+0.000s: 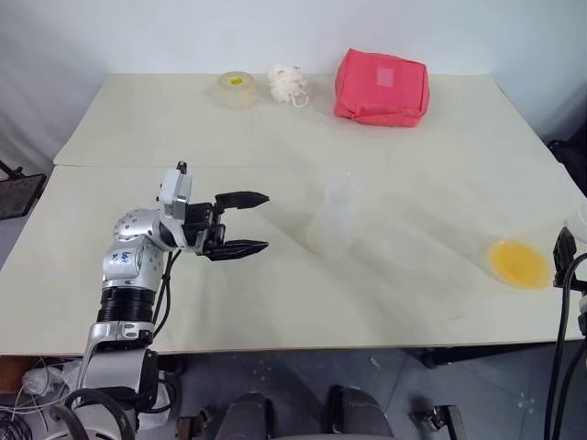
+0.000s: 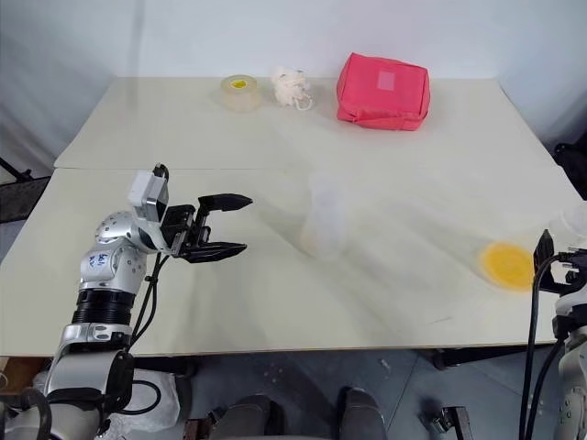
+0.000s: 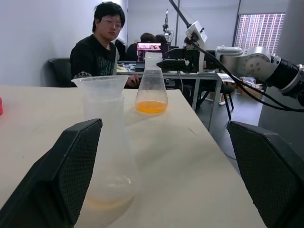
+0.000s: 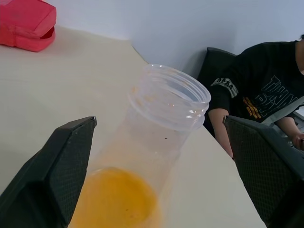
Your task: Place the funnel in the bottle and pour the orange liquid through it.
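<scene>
Funnel (image 3: 100, 85) is sitting in the bottle (image 1: 332, 220) at frame centre, ready for pouring, while the orange liquid (image 1: 519, 262) is waiting in a flask at lower right, and left gripper (image 1: 240, 223) and right gripper (image 4: 156, 175) are both gaping empty.

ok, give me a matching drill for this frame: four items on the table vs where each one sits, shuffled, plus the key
Items
1. red soft fabric pouch
2. pale tape roll with yellow centre
3. clear plastic funnel
4. yellow-orange liquid

Places
A. in the clear flask-shaped container near the right edge of the table
B. far side, left of the white stringy wad
C. on top of the translucent whitish bottle, mid-table
D. far side, right of the white stringy wad

Pairs: 1-D, 2-B, 3-C, 4-A
</scene>
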Controlling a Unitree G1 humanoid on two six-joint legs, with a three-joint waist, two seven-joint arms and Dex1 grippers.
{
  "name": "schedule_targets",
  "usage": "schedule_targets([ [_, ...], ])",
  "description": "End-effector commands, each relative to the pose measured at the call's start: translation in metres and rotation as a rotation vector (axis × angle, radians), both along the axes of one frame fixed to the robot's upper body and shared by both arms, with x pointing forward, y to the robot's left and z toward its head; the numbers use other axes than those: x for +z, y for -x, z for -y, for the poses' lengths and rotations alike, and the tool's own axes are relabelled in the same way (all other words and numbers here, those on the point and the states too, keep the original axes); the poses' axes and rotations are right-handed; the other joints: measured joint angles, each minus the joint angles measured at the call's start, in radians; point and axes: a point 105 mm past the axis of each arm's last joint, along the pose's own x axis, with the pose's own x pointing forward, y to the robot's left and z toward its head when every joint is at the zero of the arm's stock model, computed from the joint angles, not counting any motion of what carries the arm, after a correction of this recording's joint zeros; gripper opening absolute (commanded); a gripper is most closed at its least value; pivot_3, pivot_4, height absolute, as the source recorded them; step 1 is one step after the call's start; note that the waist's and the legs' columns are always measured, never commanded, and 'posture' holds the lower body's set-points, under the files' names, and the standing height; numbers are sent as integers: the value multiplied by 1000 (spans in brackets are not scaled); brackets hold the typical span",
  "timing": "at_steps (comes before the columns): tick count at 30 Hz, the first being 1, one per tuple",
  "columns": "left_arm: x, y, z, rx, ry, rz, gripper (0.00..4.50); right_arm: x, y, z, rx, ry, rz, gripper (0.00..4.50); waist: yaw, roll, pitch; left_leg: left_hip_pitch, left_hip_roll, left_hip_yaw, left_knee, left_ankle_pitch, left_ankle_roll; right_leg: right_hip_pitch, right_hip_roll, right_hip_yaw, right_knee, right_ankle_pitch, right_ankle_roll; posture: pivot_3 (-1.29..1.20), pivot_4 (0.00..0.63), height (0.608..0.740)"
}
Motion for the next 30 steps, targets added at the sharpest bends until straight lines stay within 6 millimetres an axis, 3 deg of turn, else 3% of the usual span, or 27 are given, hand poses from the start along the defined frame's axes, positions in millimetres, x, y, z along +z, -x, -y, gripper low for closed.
schedule_targets([
  [1, 8, 5, 4, -20, 25, 33, 4478, 9, 3, 6, -29, 23, 22, 4500, 0, 0, 0, 0, 0, 0, 0, 0, 0, 0, 0, 0, 0, 0, 0, 0, 150, 740],
  [29, 9, 13, 3, 22, 44, 21, 4478, 8, -42, 23, -52, -31, 85, 4500, -2, 1, 0, 0, 1, 0, -1, 0, 0, 0, 0, 0, -1, 0, 0, 0, 150, 740],
  [30, 9, 13, 3, 23, 44, 21, 4494, 8, -42, 23, -51, -35, 90, 4310, -3, 1, 0, 0, 1, 0, -1, 0, 0, 0, 0, 0, -1, 0, 0, 0, 150, 740],
])
